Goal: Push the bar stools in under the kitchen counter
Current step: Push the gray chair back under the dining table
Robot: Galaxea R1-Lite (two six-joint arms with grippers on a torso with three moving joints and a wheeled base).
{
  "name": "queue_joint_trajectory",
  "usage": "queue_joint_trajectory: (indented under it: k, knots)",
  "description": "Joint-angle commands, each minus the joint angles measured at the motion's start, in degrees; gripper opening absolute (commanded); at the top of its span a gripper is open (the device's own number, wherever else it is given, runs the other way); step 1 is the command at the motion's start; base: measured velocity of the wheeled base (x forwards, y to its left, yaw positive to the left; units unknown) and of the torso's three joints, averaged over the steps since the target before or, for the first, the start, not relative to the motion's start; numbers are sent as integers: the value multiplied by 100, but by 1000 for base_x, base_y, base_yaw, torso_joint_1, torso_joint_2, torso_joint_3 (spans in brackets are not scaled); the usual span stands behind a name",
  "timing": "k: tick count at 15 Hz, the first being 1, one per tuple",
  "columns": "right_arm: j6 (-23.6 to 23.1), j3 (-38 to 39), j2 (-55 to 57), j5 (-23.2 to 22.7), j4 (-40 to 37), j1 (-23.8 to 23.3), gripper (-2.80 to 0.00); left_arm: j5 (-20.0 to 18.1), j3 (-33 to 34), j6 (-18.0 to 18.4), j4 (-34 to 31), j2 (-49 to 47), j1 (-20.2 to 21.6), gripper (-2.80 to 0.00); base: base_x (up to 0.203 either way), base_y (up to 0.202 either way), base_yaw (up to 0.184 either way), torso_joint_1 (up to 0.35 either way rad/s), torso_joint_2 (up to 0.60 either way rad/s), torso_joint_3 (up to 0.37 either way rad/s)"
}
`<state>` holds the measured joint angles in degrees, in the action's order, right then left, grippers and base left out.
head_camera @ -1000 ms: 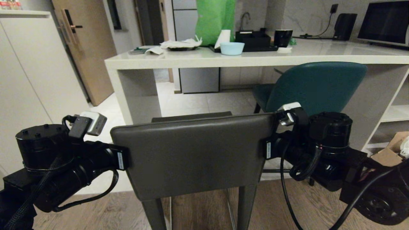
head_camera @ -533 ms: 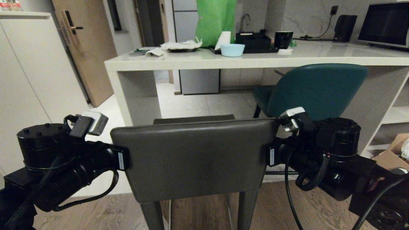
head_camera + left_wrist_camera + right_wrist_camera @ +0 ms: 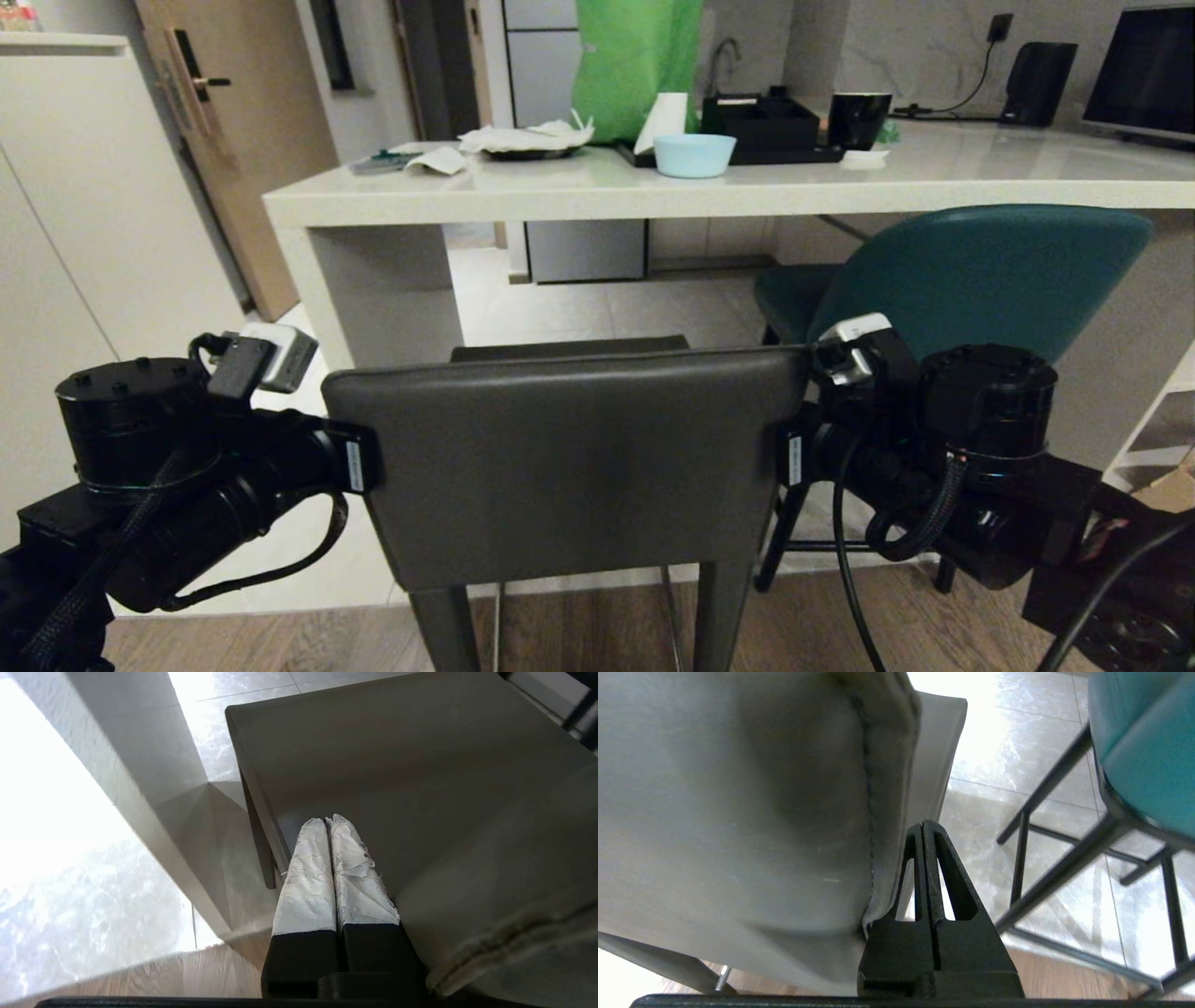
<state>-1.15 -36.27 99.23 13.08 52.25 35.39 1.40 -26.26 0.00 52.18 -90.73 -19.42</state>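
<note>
The left gripper [image 3: 327, 823] and right gripper [image 3: 923, 826], fingers pressed together and empty, flank the grey stool's back [image 3: 569, 457]. The teal stool [image 3: 980, 271] stands under the worktop's front edge [image 3: 653, 198].

Head view dim, indoor, warm-grey cast; soft sheen on the table [image 3: 934, 177] top, faint shadow beneath it on the pale floor tiles [image 3: 579, 299]. Straight edges bow toward the frame borders. Left wrist view: floor tiles blown out to white glare. Right wrist view: bright floor reflections, grey stool back [image 3: 738, 793] close and soft, out of focus.
</note>
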Motion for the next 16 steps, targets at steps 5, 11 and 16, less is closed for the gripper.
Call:
queue_joint_trajectory:
  k: [5,11,16]
  knots:
    - [0,-12,8,19,31,3,-280,0,-57,0,38,3,0,-280,188,0,1,6,3,1]
    - [0,-12,9,19,40,12,-280,0,-1,-8,38,57,-35,-280,193,0,1,2,3,3]
    - [9,6,8,19,40,12,-280,338,100,-14,48,91,-191,-280,158,0,2,2,2,2]
